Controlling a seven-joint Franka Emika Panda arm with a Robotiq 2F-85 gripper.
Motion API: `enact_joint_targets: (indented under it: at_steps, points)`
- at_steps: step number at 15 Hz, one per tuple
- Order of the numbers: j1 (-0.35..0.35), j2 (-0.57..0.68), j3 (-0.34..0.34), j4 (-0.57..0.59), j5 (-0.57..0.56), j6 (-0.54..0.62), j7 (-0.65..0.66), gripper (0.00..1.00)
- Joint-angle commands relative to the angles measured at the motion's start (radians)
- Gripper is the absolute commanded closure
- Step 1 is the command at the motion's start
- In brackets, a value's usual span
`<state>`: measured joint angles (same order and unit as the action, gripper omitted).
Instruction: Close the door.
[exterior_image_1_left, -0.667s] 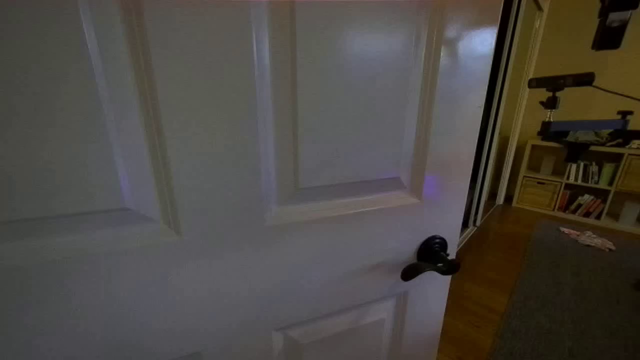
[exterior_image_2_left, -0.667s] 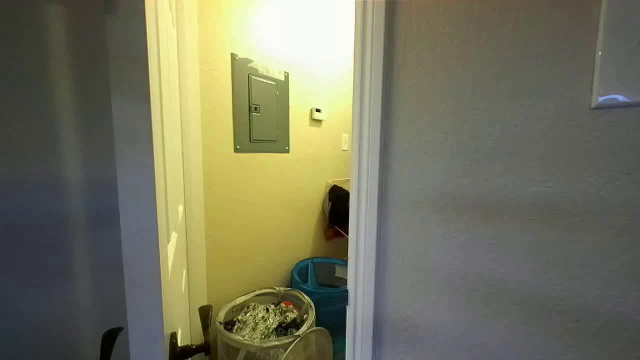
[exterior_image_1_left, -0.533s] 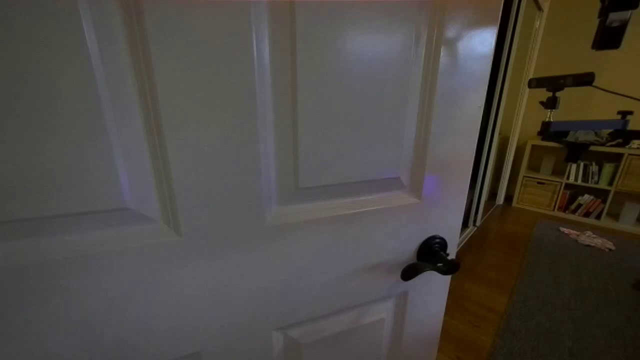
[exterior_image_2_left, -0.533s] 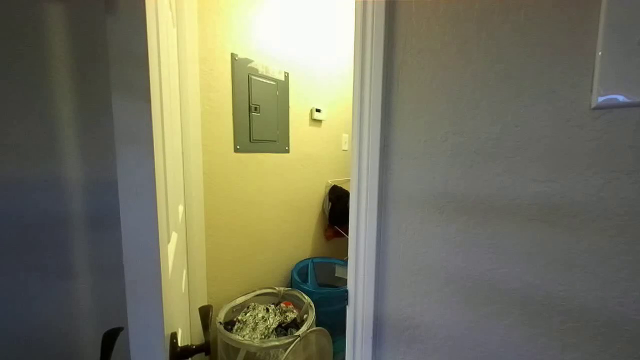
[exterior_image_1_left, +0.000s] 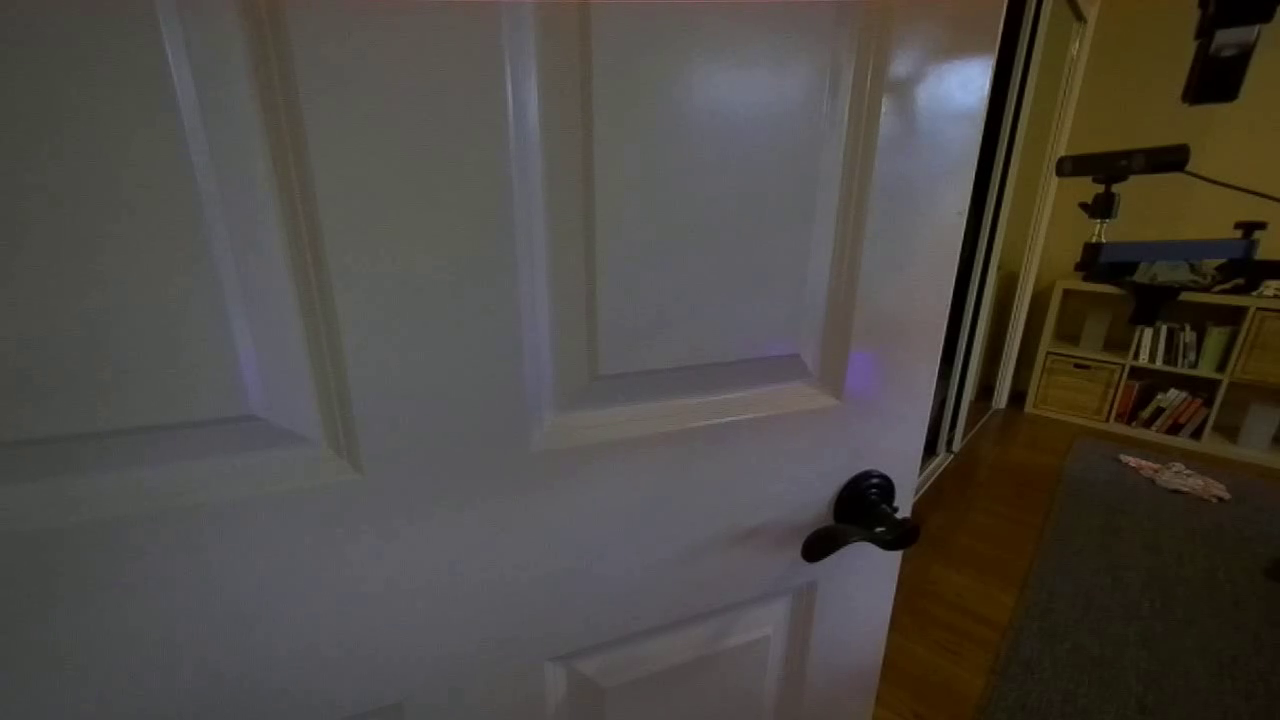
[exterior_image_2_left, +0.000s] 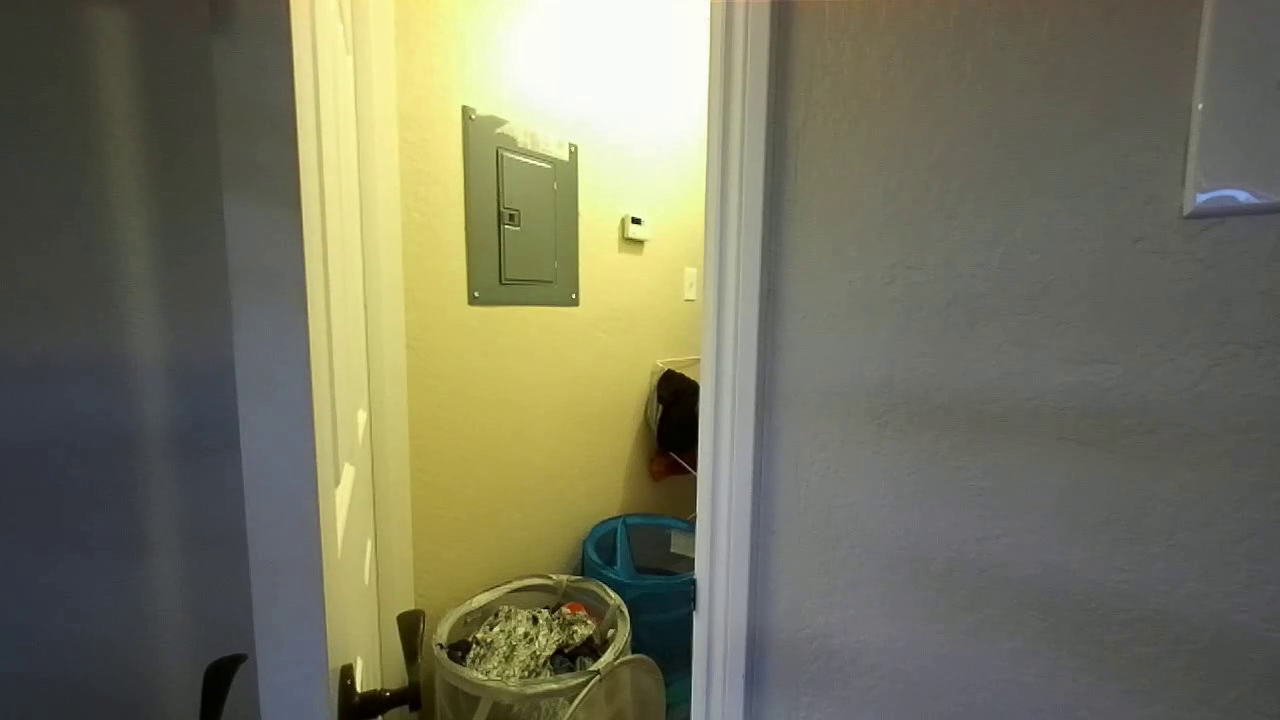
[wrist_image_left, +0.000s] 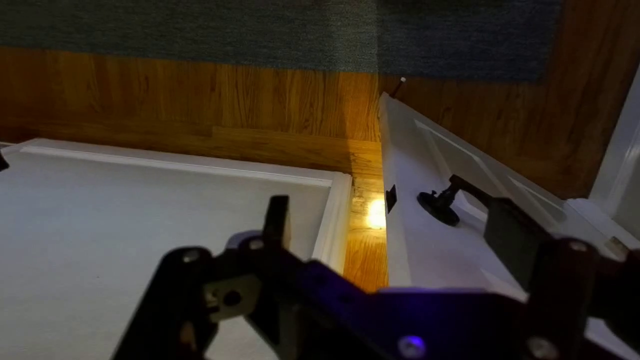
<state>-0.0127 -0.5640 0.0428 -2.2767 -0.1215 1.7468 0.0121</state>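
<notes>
Door (exterior_image_1_left: 450, 360) is ajar; wrist view: free edge (wrist_image_left: 396, 255) with latch plate (wrist_image_left: 391, 198) stands clearly apart from the frame (wrist_image_left: 336, 215), wood floor (wrist_image_left: 367, 255) showing in the gap. Tool (wrist_image_left: 392, 220) released, fingers (wrist_image_left: 510, 240) spread wide; one overlaps the door's black lever handle (wrist_image_left: 440, 207) in that view, can't tell if touching. Past the door edge: grey rug (exterior_image_1_left: 1150, 570) with a cloth (exterior_image_1_left: 1175, 478) on it; cube shelf (exterior_image_1_left: 1090, 352) and black camera (exterior_image_1_left: 1120, 162) well apart from the door. Beyond the door, through the gap in an exterior view: loaded mesh hamper (exterior_image_2_left: 455, 690), blue hamper (exterior_image_2_left: 650, 625), grey electrical panel (exterior_image_2_left: 520, 210). Mesh hamper shows just beside the lever (exterior_image_2_left: 410, 640) on the door's lit face; can't tell whether it stands in the door's way.
</notes>
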Motion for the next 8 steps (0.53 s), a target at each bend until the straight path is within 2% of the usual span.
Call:
enact_joint_targets:
  at_steps: [1,8]
  points:
    - [0.000,0.000,0.006,-0.054,0.007,0.084,0.074,0.00]
    - [-0.006,-0.003,0.046,-0.148,-0.006,0.267,0.206,0.00]
